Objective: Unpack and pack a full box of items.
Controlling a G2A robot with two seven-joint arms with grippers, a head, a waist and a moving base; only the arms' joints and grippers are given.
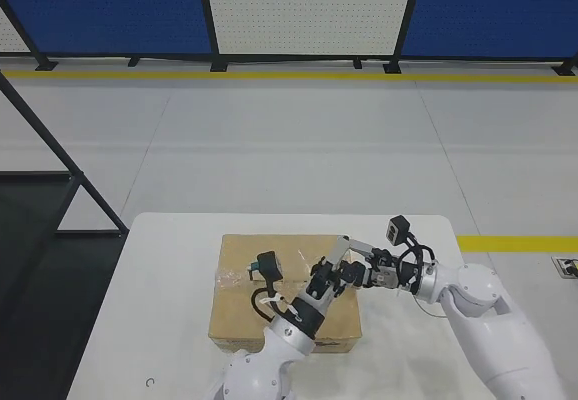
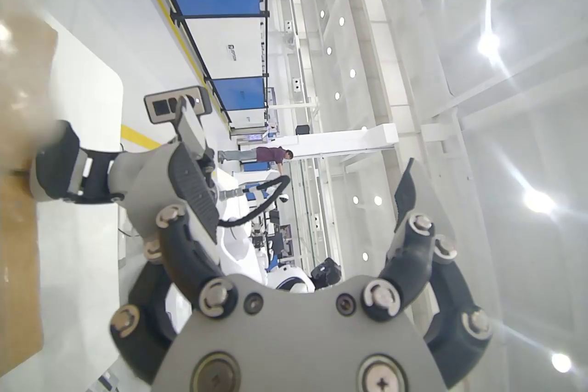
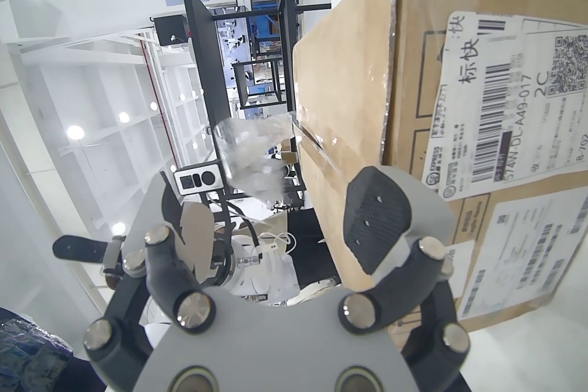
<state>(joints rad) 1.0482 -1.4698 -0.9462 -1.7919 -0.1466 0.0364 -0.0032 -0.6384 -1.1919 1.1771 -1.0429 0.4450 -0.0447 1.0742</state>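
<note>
The right gripper point(image 3: 280, 201) gapes empty, one pad close against the edge of the closed box point(image 3: 349, 67) on the table point(image 1: 169, 300). The box's taped seam runs straight ahead of it, with loose clear tape point(image 3: 252, 155) standing up just beyond. The left gripper point(image 2: 298, 145), also open, aims away from the box, so the right seems better placed.

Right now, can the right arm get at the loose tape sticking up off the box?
Probably yes: the right tool is open beside the box and the tape stands free ahead of it, though the left tool sits close.
</note>
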